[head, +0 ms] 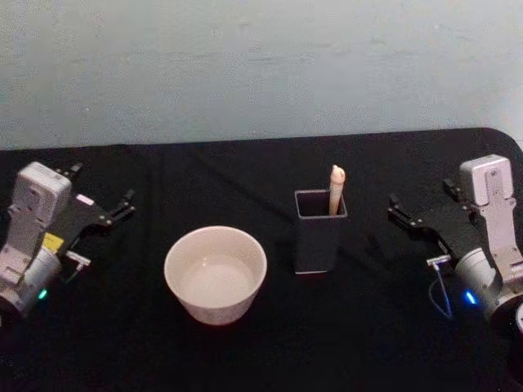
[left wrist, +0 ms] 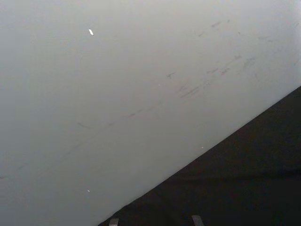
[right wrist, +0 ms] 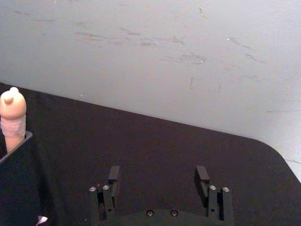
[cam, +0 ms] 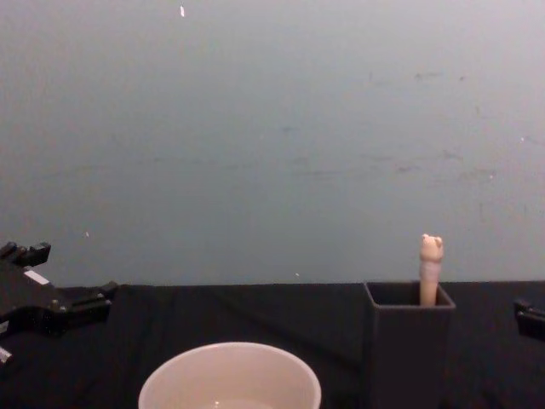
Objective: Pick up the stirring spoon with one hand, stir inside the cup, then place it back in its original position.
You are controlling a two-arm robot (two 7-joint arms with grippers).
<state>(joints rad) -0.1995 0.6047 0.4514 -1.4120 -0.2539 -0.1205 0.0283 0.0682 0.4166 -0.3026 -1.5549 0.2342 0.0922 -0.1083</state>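
Two grippers are present, one per arm. Left gripper (head: pixel 122 206) hovers over the black table (head: pixel 245 175), well to the left of the holder (head: pixel 319 233), with its fingers spread apart and nothing between them. Right gripper (head: pixel 398 211) sits to the right of the holder, near it but not touching; in the right wrist view the right gripper (right wrist: pixel 157 176) has its two fingers (right wrist: pixel 113 175) parted, with bare tabletop between them and no object held.

One holder stands upright on the table: a dark grey, square-mouthed box. One stirring spoon (head: pixel 336 189) stands inside it, leaning at the holder's back right corner. Its cream handle with the eared knob projects above the rim; the neck and bowl are hidden inside the holder.

One cup (head: pixel 216 273), round and cream-white, stands just to the left of the holder and slightly nearer the robot, separated from it by a narrow strip of table. Its mouth is wider than the holder's.

A pale wall (cam: pixel 272 136) rises behind the holder.
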